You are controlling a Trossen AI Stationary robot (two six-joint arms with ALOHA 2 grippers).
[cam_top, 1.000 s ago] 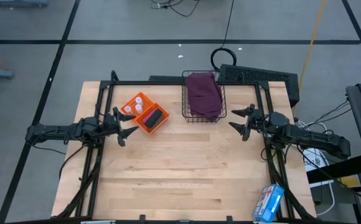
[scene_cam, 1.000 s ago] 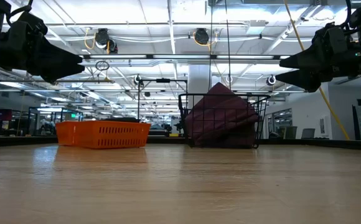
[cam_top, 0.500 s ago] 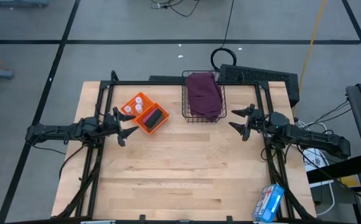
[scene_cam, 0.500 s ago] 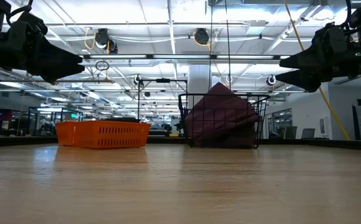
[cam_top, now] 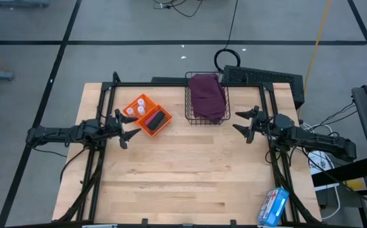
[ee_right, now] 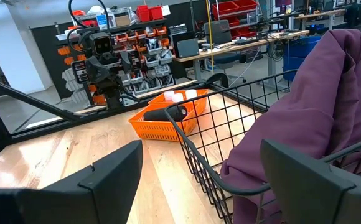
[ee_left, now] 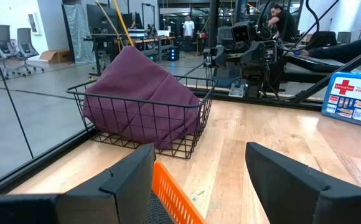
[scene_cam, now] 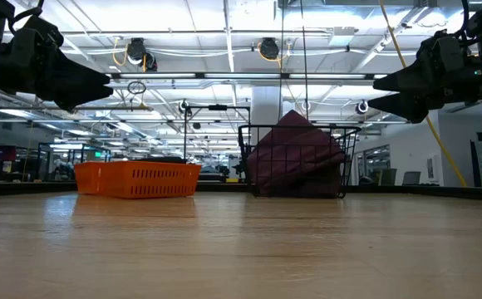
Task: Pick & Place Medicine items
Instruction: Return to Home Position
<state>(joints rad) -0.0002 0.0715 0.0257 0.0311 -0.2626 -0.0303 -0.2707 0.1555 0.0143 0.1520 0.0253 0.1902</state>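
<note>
The medicine items are three tiny white bottles standing in the far-left part of the orange tray, beside a dark object. In the right wrist view their caps show above the tray's wall. My left gripper hovers open just left of and nearer than the tray, above the table. My right gripper hovers open to the right of the wire basket, also raised. Neither touches anything.
A black wire basket holding a maroon cloth stands at the far middle of the table, right of the tray. A blue-and-white packet lies at the near right corner. Bare wood spreads across the middle and near side.
</note>
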